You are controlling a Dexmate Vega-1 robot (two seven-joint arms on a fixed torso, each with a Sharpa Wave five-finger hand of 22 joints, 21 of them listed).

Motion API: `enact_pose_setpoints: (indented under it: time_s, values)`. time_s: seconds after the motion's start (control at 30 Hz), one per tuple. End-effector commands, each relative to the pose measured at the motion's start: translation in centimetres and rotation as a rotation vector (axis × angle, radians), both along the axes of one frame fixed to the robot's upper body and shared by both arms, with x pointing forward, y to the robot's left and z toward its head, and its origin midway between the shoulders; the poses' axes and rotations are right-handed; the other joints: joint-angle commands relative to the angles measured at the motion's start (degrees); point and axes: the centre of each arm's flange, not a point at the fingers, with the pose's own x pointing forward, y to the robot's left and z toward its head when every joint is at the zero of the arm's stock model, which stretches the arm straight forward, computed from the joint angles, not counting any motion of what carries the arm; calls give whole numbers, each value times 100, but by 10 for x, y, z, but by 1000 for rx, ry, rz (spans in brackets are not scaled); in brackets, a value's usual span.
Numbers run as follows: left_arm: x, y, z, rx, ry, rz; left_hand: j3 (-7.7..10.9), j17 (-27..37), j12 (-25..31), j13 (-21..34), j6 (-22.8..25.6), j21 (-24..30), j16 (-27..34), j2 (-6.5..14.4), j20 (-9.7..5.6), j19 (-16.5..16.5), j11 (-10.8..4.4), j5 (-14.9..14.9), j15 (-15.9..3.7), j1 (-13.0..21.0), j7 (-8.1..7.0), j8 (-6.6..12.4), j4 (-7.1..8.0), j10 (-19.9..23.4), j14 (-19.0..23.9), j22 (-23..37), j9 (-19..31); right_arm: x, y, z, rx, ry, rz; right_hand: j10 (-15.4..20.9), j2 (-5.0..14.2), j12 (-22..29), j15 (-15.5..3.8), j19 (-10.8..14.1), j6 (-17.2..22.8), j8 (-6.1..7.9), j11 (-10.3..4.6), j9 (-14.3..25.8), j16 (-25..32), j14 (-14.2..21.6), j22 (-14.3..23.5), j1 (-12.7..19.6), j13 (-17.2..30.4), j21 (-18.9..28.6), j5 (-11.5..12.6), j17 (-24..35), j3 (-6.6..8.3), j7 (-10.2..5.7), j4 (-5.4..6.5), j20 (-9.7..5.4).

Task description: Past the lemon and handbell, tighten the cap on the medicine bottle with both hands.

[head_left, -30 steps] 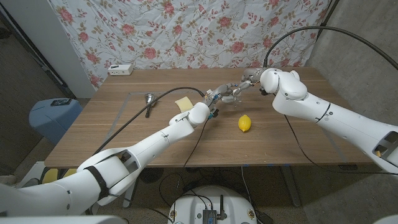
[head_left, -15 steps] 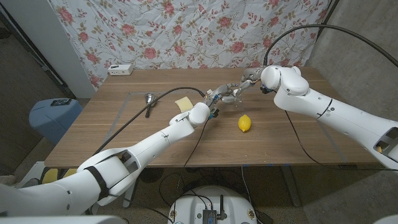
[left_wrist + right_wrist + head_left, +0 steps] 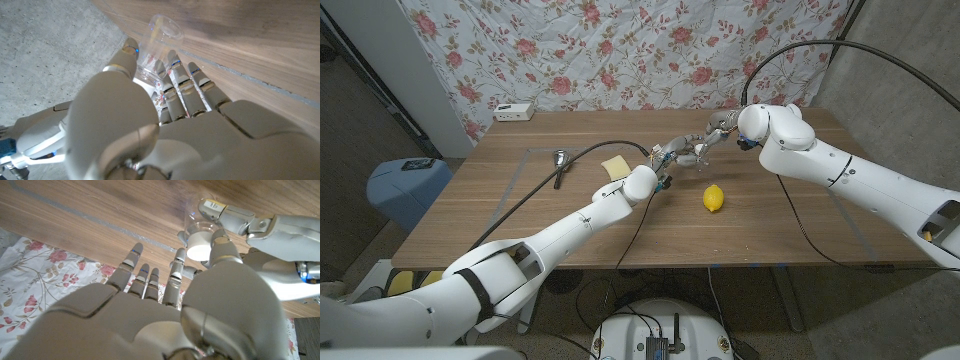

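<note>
Your left hand [image 3: 150,125] wraps the clear bottle [image 3: 157,47] past the lemon [image 3: 714,198], at the table's [image 3: 800,220] far middle. Your right hand [image 3: 165,305] is part open beside its white cap [image 3: 198,250], fingers spread.

— What carries everything here?
— A wooden table [image 3: 520,215], with a thin pale line marking a large rectangle across most of it.
— And what lies on it?
— A lemon [image 3: 714,198] right of the middle. A metal handbell [image 3: 560,163] lies on its side toward the left, with a pale yellow square [image 3: 615,166] just beside it. A white box [image 3: 514,111] sits at the far left corner.
</note>
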Motion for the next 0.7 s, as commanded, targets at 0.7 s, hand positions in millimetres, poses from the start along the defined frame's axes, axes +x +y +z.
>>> enact_pose_setpoints:
  time_s: [0.7]
  values:
    - [1, -1, 0, 4, 2, -2, 464, 21, 41, 29, 30, -4, 37, 96, 33, -18, -160, 44, -386, 25, -32, 15, 402, 231, 137, 5, 14, 1, 2, -2, 21, -28, 21, 418, 40, 130, -156, 162, 752, 237, -116, 2, 108, 240, 6, -3, 12, 87, -131, 26, 123, -96, 84, -41]
